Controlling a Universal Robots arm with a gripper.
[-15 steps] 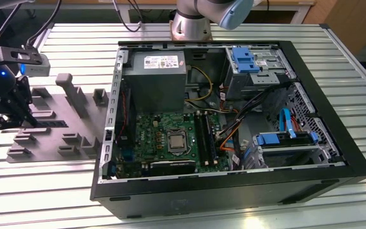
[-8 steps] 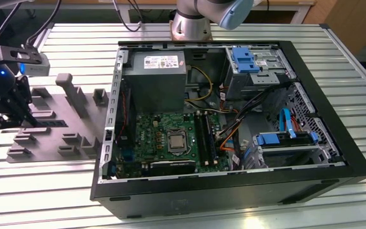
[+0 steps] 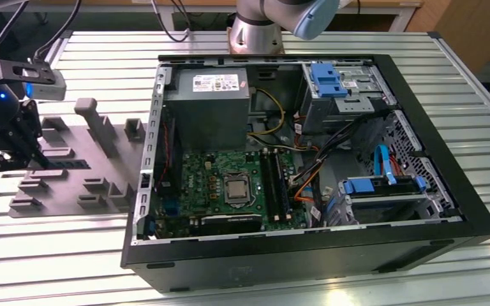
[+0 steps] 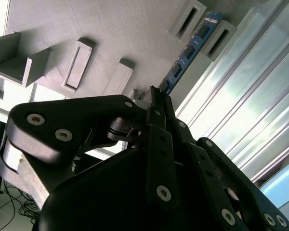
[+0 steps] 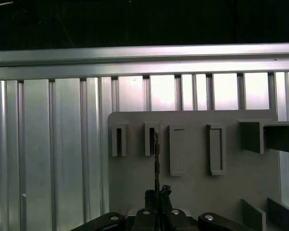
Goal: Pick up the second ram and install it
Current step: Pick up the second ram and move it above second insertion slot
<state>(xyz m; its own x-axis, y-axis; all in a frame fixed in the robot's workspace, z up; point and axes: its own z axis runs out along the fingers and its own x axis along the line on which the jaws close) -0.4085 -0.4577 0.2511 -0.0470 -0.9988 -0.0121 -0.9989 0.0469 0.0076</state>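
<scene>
The second ram (image 4: 190,48) is a thin stick with black chips, held above the grey fixture plate (image 4: 111,33) and its raised holder blocks. In the first wrist view the second ram (image 5: 156,159) appears edge-on beside a slotted block. My gripper (image 4: 156,94) is shut on its near end, the black fingers (image 4: 154,126) pressed together around it. In the exterior view my gripper (image 3: 39,159) sits low over the fixture plate (image 3: 83,185) at the exterior view's left, with the dark second ram (image 3: 66,164) at its tips. The black memory slots (image 3: 272,185) lie on the motherboard (image 3: 215,169).
An open black computer case (image 3: 313,258) lies on the slatted metal table (image 3: 74,255), with a grey power supply (image 3: 207,105), blue drive brackets (image 3: 381,186) and loose cables inside. Raised blocks (image 5: 214,149) stick up from the fixture plate around the gripper (image 5: 158,193).
</scene>
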